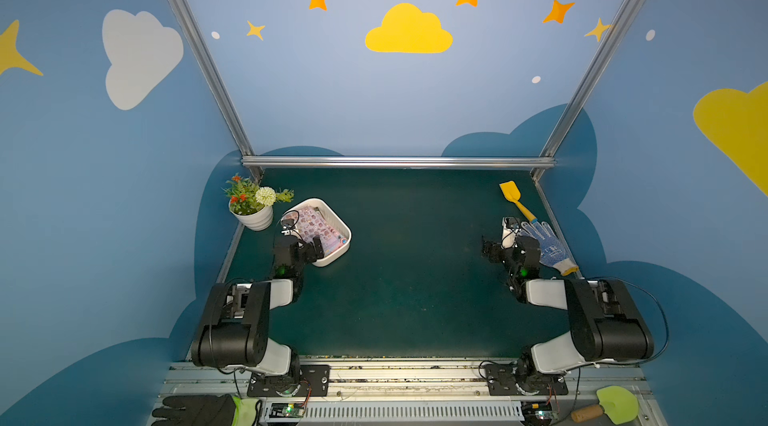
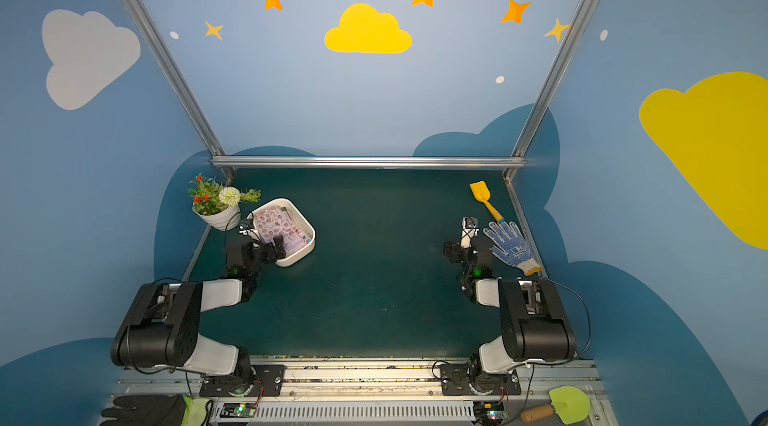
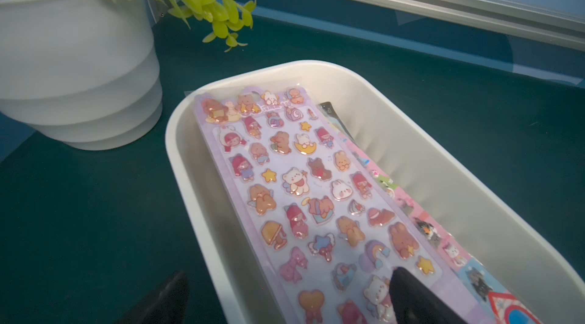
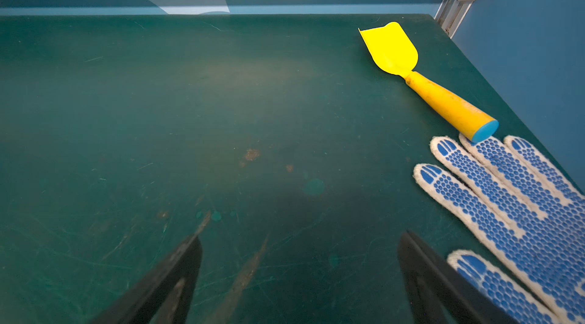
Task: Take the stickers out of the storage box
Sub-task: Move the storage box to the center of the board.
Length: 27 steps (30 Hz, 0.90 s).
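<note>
Blue walls painted with clouds and stars close in a dark green surface. In both top views the storage box sits at about 10 o'clock on it, just beside a white flower pot. The stickers lie inside, a fanned pile running the box's length, and none is out yet. The left gripper is at the box's near end, jaws apart, holding nothing. A dotted glove and a yellow trowel lie at about 2 o'clock, well apart from the box.

The left wrist view suggests why the jaws stand wide: one finger hangs over the top purple sheet and the other is outside the box wall over bare surface. The gripper thus straddles the rim, likely lining up to catch the sheets' near end. The top sheet slopes, its far end riding up the end wall, and pink and blue sheets peek out beneath.

The right wrist view shows the right gripper spread and empty over bare surface beside the glove, apparently parked clear of the work
</note>
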{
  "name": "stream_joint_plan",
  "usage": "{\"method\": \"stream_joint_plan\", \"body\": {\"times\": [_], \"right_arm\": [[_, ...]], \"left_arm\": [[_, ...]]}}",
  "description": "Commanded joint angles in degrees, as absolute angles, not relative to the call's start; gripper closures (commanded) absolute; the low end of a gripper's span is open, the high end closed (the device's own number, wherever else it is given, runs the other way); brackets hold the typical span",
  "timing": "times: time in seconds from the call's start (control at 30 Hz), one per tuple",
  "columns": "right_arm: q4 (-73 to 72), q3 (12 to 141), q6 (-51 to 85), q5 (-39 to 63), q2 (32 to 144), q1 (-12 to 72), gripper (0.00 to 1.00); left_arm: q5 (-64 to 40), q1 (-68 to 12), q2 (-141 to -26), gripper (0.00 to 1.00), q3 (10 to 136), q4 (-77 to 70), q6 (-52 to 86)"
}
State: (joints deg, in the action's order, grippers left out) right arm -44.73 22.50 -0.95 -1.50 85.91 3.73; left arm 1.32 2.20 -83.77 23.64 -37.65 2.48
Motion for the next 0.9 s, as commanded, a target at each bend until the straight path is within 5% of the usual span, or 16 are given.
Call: {"method": "stream_joint_plan", "body": {"times": [0.0,0.33,0.5,0.87], "right_arm": [[-40.7,23.3,-1.4,-3.2,80.9,4.4,0.05],[-14.0,35.3,3.5,-3.9,67.1,9.1,0.08],[-0.5,45.3,7.2,-1.9,65.5,13.5,0.1],[16.7,59.0,18.9,12.2,70.5,23.1,0.14]], "left_arm": [[4.7,2.1,-79.2,0.0,27.1,-29.8,3.0],[14.5,0.0,-60.3,0.01,32.5,-7.7,6.5],[15.6,-2.1,-53.1,0.1,40.2,9.1,17.5],[7.3,-1.6,-65.9,0.33,58.1,42.6,31.6]]}}
